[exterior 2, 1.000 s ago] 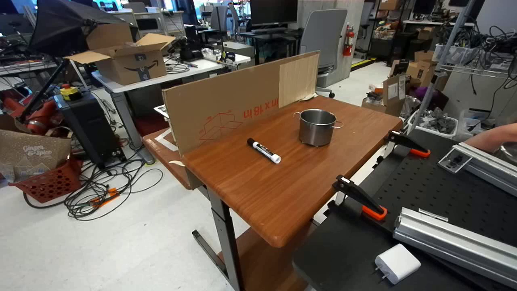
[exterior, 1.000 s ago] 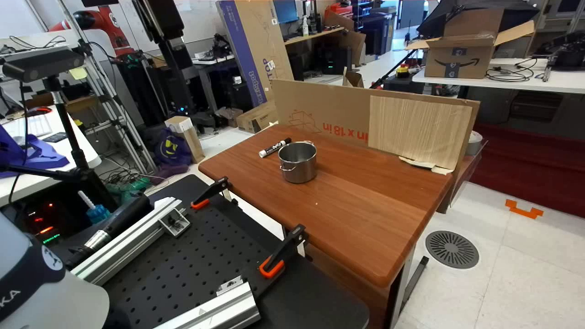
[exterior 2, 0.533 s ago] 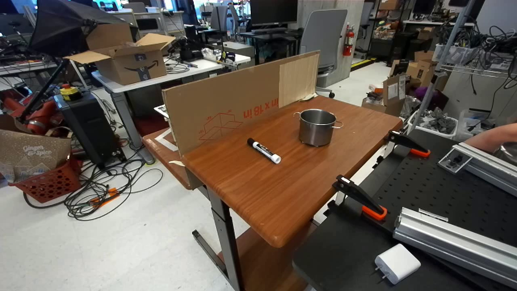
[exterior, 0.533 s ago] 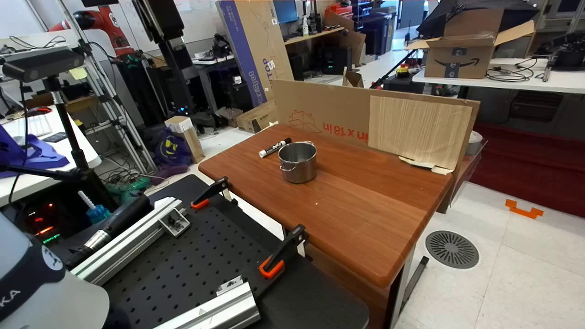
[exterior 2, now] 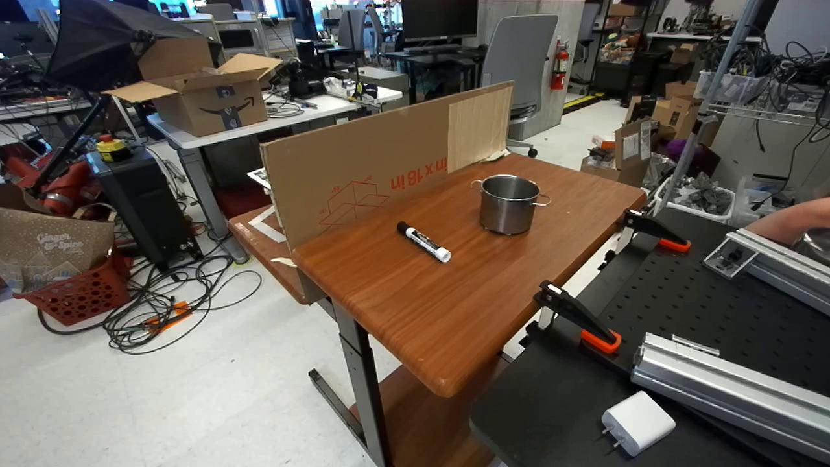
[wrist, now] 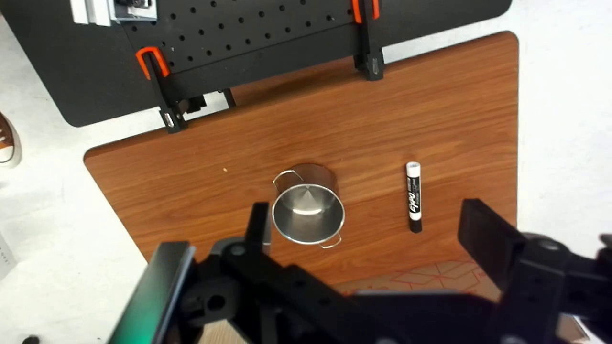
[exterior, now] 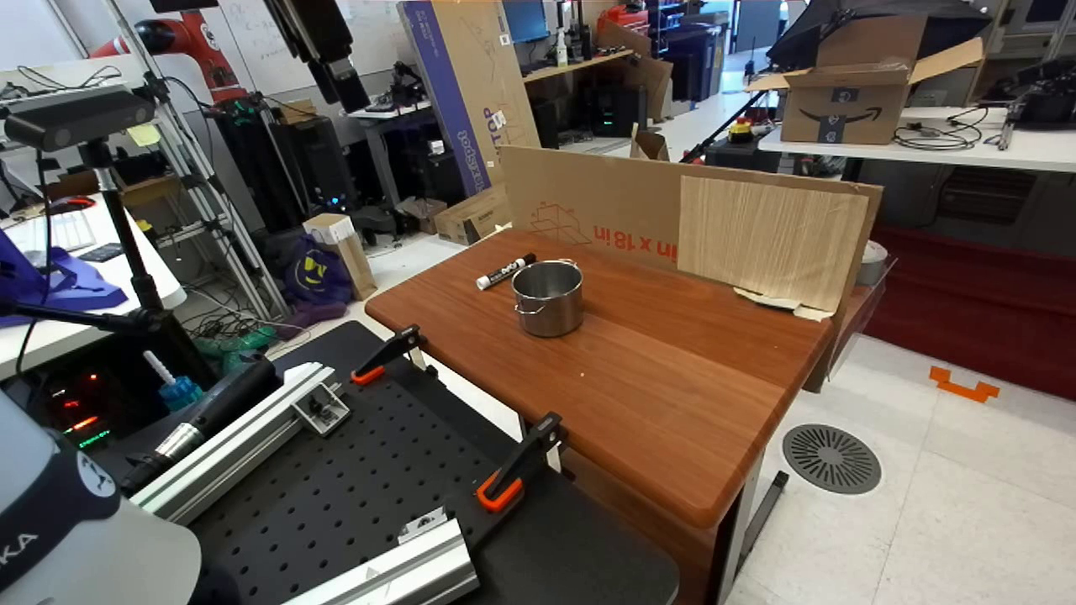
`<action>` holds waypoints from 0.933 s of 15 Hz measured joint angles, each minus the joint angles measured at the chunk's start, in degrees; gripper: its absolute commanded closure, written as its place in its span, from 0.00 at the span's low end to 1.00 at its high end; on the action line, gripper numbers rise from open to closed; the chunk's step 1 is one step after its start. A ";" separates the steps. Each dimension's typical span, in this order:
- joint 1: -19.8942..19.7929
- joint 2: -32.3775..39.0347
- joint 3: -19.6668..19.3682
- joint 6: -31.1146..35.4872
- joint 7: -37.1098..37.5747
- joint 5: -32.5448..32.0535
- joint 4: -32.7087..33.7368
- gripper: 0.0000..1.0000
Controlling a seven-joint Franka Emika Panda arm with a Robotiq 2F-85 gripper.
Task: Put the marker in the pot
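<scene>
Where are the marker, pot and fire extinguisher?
Marker (wrist: 414,198): in the wrist view, on its printed middle.
Pot (exterior 2: 508,211): in an exterior view, on its metal side.
Fire extinguisher (exterior 2: 559,69): in an exterior view, on its body.

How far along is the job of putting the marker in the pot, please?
Done: no part of the transfer yet; the marker lies on the table, apart from the pot, which stands upright and uncovered. Under way: no grasp; the hand is open and holds nothing. Remaining: everything, meaning grasping the marker, carrying it to the pot and releasing it inside.
</scene>
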 measured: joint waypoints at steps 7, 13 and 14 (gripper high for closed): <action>-0.08 12.71 2.79 12.30 5.64 1.07 5.15 0.00; -0.65 28.93 2.40 18.89 6.40 1.05 14.41 0.00; -0.65 31.56 2.26 19.50 6.40 1.04 15.99 0.00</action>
